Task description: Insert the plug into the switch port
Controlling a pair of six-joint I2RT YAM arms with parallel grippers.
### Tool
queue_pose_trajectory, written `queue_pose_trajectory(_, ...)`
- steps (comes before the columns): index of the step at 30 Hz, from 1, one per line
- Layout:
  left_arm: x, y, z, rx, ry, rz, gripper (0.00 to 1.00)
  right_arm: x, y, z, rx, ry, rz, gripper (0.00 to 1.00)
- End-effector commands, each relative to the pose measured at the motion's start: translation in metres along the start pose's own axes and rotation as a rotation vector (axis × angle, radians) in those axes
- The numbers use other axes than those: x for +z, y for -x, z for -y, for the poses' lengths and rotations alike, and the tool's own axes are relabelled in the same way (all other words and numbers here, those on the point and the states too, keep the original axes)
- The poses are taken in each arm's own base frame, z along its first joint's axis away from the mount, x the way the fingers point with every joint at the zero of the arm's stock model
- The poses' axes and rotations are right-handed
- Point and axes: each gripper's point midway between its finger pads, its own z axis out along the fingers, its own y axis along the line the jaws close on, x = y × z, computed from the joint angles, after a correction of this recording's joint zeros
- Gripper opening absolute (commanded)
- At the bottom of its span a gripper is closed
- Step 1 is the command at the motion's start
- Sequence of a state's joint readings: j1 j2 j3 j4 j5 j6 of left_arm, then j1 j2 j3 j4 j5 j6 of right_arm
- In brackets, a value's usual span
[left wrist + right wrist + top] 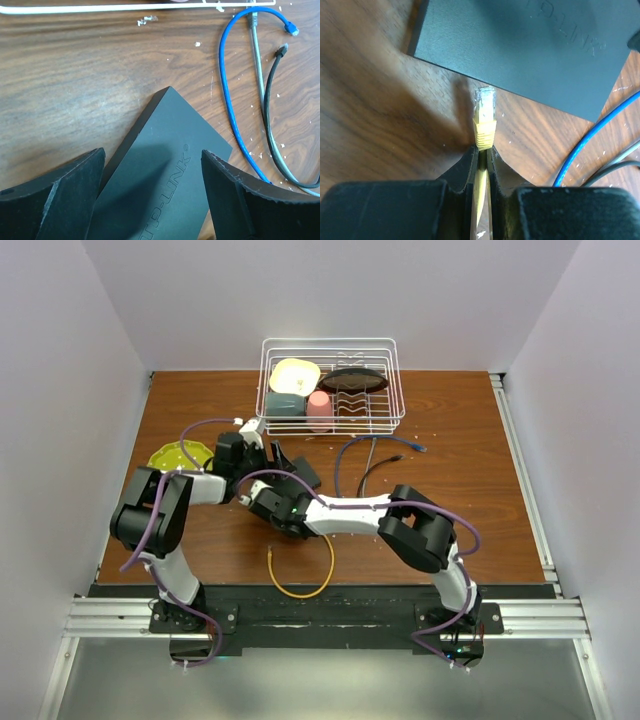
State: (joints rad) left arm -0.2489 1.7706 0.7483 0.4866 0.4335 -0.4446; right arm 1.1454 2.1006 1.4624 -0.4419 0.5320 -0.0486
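The right gripper point(481, 150), at the bottom centre of its wrist view, is pinching the yellow cable point(300, 580) just behind the boot. The clear plug point(484, 100) juts toward the upper part of the frame, its tip just short of the switch point(520, 45), the dark grey box across the top. In the left wrist view the left gripper point(152, 152) stands spread, a finger on either side of the box at the lower edge; whether either pad touches the casing cannot be told. With the box apparently unclamped, a push from the plug could slide or turn it on the table point(75, 75), and the plug could skid along the casing. Because the grip is on the cable and not on the plug body, the plug could also bend aside under pressure. The blue cable point(225, 90) and black cable point(267, 100) lie just beside the box's right corner and might snag. The switch port itself is hidden: no view shows the box's narrow edge face-on, so which socket the plug faces, and which way its latch points, cannot be made out.
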Motion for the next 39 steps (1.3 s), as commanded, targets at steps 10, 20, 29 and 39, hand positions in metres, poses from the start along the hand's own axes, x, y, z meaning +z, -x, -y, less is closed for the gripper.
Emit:
queue_pose_trajectory(10,-0.015,-0.029,-0.017,-0.069,0.117,-0.067,0.81,-0.039,0.003,0.001,0.145,0.085,0.078,0.00)
queue_pose_trajectory(20,-0.021,-0.038,-0.027,-0.141,0.175,-0.082,0.71,-0.039,-0.005,-0.016,0.136,0.139,0.073,0.00)
queue_pose_trajectory(29,-0.031,-0.043,-0.038,-0.154,0.213,-0.077,0.63,-0.031,-0.008,-0.022,0.165,0.139,0.054,0.00)
queue_pose_trajectory(39,-0.033,-0.043,-0.045,-0.161,0.221,-0.076,0.49,-0.023,-0.015,-0.027,0.144,0.135,0.017,0.00)
